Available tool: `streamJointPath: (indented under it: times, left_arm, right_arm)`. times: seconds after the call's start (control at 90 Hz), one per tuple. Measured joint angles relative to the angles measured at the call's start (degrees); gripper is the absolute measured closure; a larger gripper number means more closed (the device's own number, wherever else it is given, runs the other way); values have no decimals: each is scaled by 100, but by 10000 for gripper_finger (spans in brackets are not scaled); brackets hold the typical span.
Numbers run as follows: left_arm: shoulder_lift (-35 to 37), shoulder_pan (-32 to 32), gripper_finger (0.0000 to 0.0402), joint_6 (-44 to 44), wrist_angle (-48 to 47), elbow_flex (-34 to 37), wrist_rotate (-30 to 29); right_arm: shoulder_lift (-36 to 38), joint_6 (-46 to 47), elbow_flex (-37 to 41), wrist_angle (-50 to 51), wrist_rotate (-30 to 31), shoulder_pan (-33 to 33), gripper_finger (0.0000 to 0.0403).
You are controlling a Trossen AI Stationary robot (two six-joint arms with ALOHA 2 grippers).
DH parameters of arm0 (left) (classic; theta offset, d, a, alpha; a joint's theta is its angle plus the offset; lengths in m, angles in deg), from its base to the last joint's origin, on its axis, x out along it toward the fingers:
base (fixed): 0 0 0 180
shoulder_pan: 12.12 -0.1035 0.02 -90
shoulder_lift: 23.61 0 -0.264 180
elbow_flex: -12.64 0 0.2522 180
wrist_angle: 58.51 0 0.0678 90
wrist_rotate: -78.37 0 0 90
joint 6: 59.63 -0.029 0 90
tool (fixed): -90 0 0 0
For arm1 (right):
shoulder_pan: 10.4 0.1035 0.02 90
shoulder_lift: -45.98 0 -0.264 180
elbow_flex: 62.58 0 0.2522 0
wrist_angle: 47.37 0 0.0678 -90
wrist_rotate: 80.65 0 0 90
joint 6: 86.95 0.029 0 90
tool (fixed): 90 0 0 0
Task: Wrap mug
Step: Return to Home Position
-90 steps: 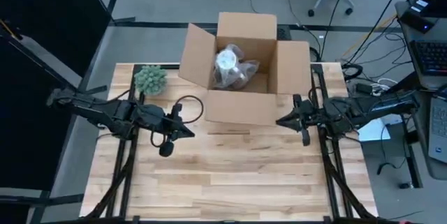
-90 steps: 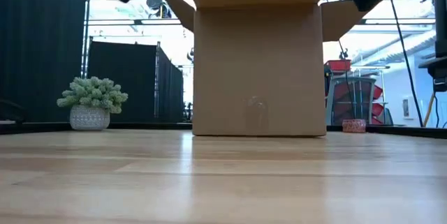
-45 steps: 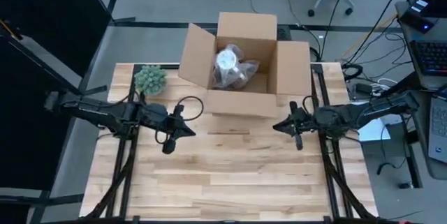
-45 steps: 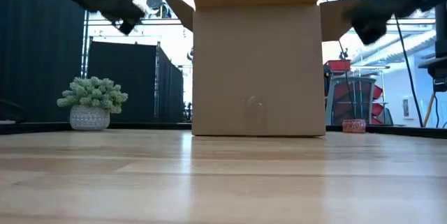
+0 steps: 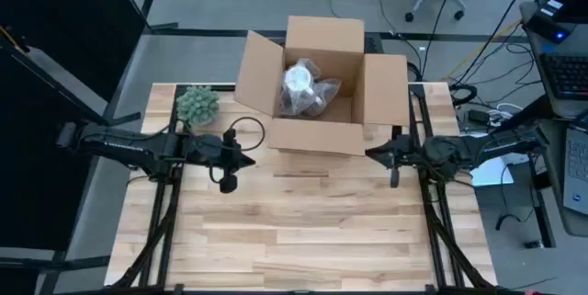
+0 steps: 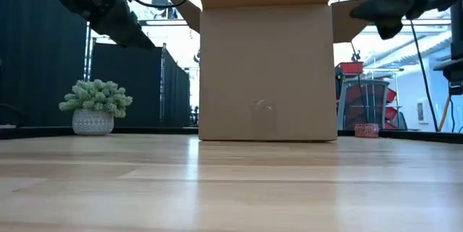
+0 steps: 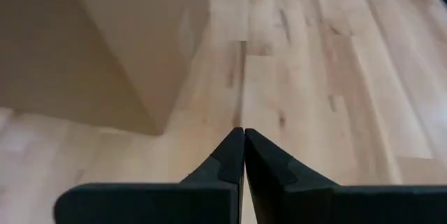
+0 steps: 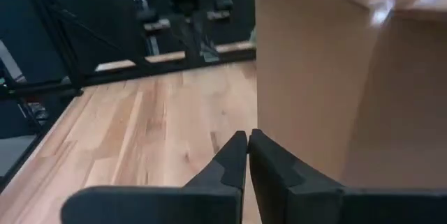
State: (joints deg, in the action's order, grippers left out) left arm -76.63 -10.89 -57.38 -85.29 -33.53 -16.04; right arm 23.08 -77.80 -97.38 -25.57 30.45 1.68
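Left and right jaws, both closed and empty, flank the box [image 5: 317, 137]; your wrapped mug [image 5: 303, 88] lies inside, between them.

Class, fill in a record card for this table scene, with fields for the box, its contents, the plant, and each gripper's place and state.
Box: open cardboard box at the far side of the table, flaps spread
Contents: wrapped mug lying inside the box
Plant: potted plant left of the box, not touching it
Left arm: left gripper shut, empty, raised off the table near the box's front left corner
Right arm: right gripper shut, empty, raised beside the box's front right corner
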Motion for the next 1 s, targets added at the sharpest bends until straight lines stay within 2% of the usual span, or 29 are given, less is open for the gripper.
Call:
streamJointPath:
  times: [0.167,0.244,0.4,0.556,0.633,0.733,1.0]
  left_arm:
    - [0,-370,402,-277,189,0,1005]
    - [0,-525,402,-372,211,0,1293]
    - [13,-759,402,-407,340,181,1447]
    - [250,-886,402,-183,1041,742,1486]
    - [455,-928,402,-21,1374,1093,1573]
    - [802,-966,402,134,1688,1419,1720]
    - [2110,-989,402,296,1454,1928,1787]
  right_arm:
    - [407,-292,56,112,-13,-86,401]
    - [489,-401,241,24,-18,-121,401]
    - [754,-464,895,-481,-78,-166,401]
    - [1103,-838,1751,-1725,-687,-244,401]
    - [1286,-929,2005,-2012,-772,-346,401]
    - [1460,-942,2026,-1699,-776,-539,401]
    - [1856,-1039,2026,-1124,-868,-978,401]
